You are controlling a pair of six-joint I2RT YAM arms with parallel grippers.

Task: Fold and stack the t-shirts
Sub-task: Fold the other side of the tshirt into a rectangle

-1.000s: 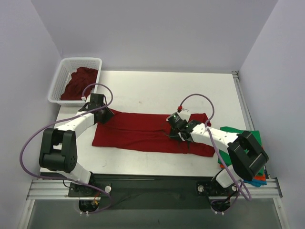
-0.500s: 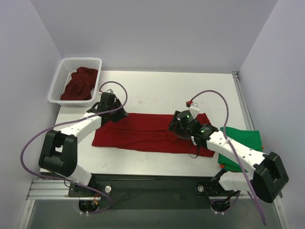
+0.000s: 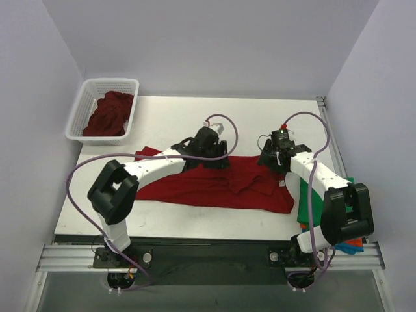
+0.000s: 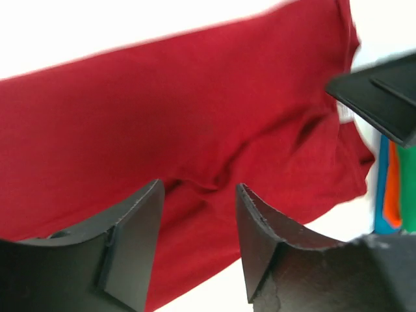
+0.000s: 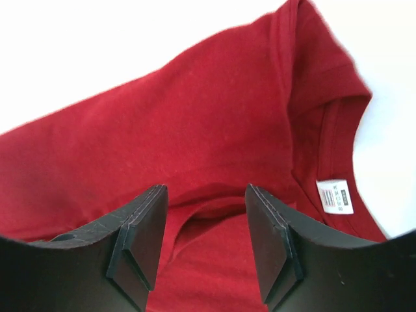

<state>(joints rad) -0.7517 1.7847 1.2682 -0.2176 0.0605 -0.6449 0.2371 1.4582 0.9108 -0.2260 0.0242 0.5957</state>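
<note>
The left gripper (image 4: pixel 197 195) has its fingers spread apart and holds nothing. It is over the middle of a deep red t-shirt (image 3: pixel 214 185), close to the shirt's far edge. The right gripper (image 5: pixel 206 195) is spread too, also with nothing in it, over the shirt's right end by the collar and a white tag (image 5: pixel 336 195). The shirt lies long and flat across the tabletop (image 3: pixel 260 117). Folded t-shirts (image 3: pixel 305 207) sit at the near right. Far left, a white basket (image 3: pixel 81 110) holds another red t-shirt (image 3: pixel 107 117).
</note>
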